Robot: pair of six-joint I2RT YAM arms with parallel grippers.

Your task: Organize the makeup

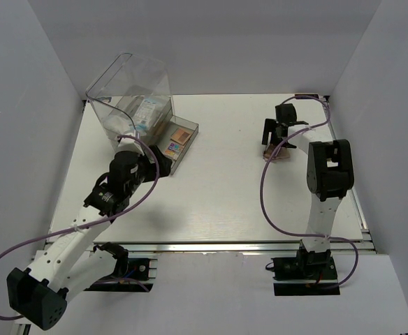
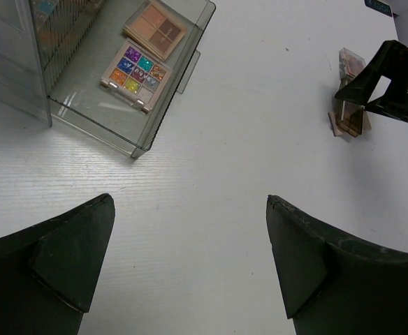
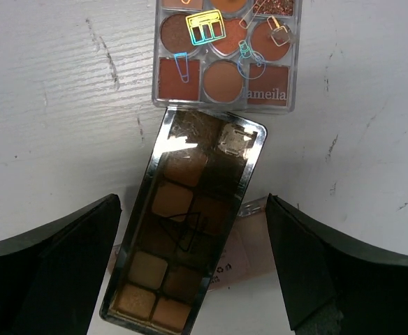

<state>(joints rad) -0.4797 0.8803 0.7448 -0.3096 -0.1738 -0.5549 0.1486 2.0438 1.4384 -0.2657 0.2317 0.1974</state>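
**Palettes split between drawer and upper right of surface**

Finds the left pincer spread wide along the bottom of the left wrist view, gripping nothing, with only bare surface between its fingers. Places two palettes in the pulled-out drawer at upper left of that view: a tan palette, clipped by the top edge, and a bright palette just below it. Cannot tell whether the two touch. From above, puts the clear box at upper left, with a pale item inside, too blurred through the wall to name.

Finds the right pincer also apart, its fingers low at either side of the right wrist view and clear of everything. Lays a long palette between them, tilted, its lower end close to the bottom edge. Sets a square palette at top centre, flat on the surface, cut off by the top edge, its lower edge meeting the long palette's upper end. Leaves a pink item mostly hidden under the long palette, lettering unreadable. From above, hides only part of this pile under the right pincer at upper right.
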